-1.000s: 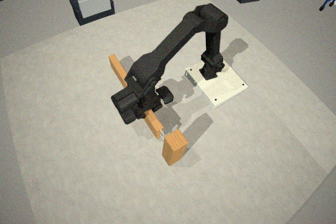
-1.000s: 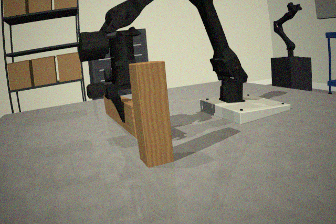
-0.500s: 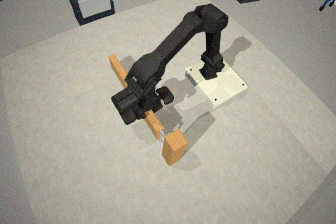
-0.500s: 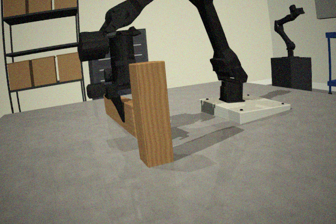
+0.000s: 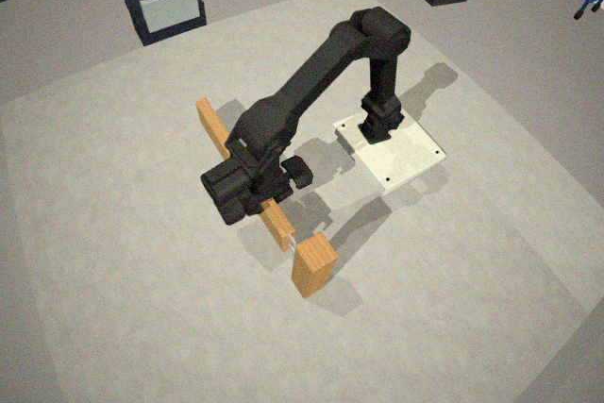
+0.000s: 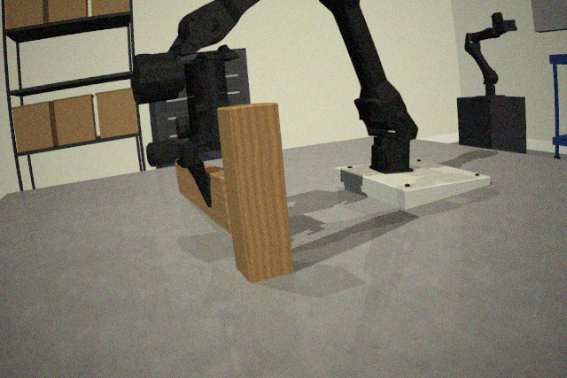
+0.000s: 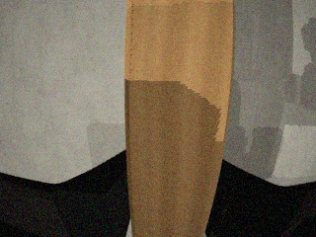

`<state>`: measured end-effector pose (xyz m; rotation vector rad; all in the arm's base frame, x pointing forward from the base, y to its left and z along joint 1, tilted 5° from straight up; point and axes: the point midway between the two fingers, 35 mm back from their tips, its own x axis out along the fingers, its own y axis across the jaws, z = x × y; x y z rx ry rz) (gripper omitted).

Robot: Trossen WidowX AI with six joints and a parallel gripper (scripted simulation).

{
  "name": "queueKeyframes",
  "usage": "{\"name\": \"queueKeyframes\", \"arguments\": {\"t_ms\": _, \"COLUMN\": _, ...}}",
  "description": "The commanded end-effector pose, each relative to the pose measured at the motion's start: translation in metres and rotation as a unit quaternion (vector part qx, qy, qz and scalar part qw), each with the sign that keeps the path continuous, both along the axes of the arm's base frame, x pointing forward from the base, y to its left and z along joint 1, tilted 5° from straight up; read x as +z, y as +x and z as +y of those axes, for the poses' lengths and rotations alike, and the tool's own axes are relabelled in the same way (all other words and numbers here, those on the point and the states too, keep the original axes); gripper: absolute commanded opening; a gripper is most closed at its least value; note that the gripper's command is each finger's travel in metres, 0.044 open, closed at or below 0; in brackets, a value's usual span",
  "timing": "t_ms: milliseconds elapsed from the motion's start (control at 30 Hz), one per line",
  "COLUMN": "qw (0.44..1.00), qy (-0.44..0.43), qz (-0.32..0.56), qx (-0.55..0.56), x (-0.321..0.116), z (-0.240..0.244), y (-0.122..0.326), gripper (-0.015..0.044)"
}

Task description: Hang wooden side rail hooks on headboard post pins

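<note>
The gripper (image 5: pixel 263 201) (image 6: pixel 201 202) (image 7: pixel 165 150) is closed partway, its fingers stopped on either side of the wooden rail (image 5: pixel 276 223) (image 6: pixel 204 209) (image 7: pixel 175 123). The grip falls between the rail's two ends, on the stretch nearer the post.

Position of the rail: it runs lengthwise through the grip, its long axis crossing the line between the fingers. In the top view one end points at the post (image 5: pixel 311 266) (image 6: pixel 259 195); the other extends past the arm, on the side away from the post. The post stands upright on the counter (image 5: pixel 160 320) (image 6: pixel 320 332).

Governing relation: the post lies beyond the hooked end, roughly in line with the rail's long axis. The steel hooks (image 5: pixel 292 243) show in the narrow space between rail end and post. Whether their tips have entered the slot cannot be determined; the slot and pins are out of sight. Contact of the far end with the counter is likewise not confirmed.

Assessment: hanging appears unfinished. The coming move should carry the rail along its own axis toward the post, then lower the hooks onto the pins. Sideways error or twist could catch a hook on the slot's edge. Release should wait until both are seated.
</note>
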<state>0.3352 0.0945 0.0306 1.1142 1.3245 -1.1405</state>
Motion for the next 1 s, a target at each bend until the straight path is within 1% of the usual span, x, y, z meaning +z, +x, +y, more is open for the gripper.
{"name": "queueKeyframes", "arguments": {"t_ms": 0, "qw": 1.000, "qy": 0.002, "qz": -0.002, "qx": -0.003, "x": 0.0018, "z": 0.0016, "y": 0.0013, "gripper": 0.0000}}
{"name": "queueKeyframes", "arguments": {"t_ms": 967, "qw": 1.000, "qy": 0.003, "qz": -0.002, "qx": -0.003, "x": 0.0007, "z": 0.0048, "y": -0.0001, "gripper": 0.0000}}
